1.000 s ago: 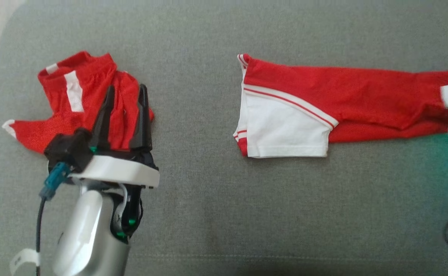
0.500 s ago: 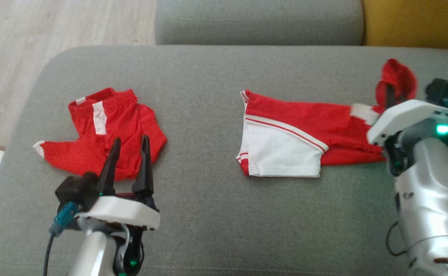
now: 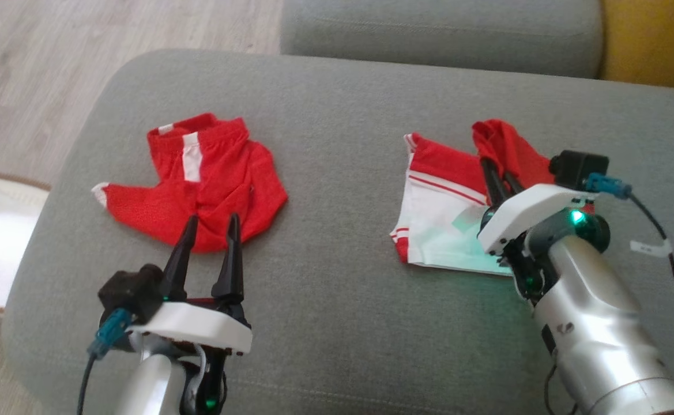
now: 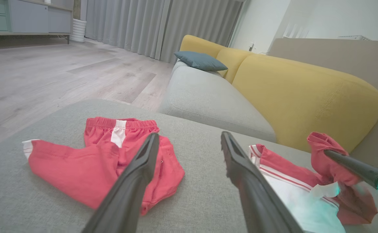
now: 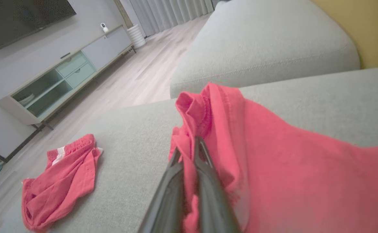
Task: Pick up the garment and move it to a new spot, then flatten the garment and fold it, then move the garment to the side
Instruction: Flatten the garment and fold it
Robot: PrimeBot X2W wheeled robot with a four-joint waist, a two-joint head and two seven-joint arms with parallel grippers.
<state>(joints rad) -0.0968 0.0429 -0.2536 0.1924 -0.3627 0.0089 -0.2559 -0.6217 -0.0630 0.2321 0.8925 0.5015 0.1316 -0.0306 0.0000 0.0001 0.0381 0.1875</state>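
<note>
1. Fingers (image 5: pixel 208 194) of the right gripper (image 3: pixel 493 167) are pressed tight together, pinching a raised red fold of the red-and-white fabric garment with striped trim (image 3: pixel 440 207). The cloth bunches up over and beyond the tips.
2. The rest of that garment lies below and to the left of those fingers, its white panel flat on the grey woven sofa cushion (image 3: pixel 337 323).
3. Over on the other arm, the left gripper (image 3: pixel 213 222) has its fingers (image 4: pixel 134 181) spread wide, nothing between them. The crumpled red shorts with a white stripe (image 3: pixel 210 178) lie directly ahead of the tips, the near edge just under them.
4. My read: this is mid-fold, with the red end lifted to go over the white panel.
5. Danger one: the pinch sits on a thin bunch near the tips. If that light knit slides out, the fold drops crooked.
6. Danger two: nothing pins the white end. Drag from the lifted cloth could pull the whole piece along and rumple the flat part.
7. Danger three: cloth draped over the tips may cling when the jaws part and lift the fold back off.
</note>
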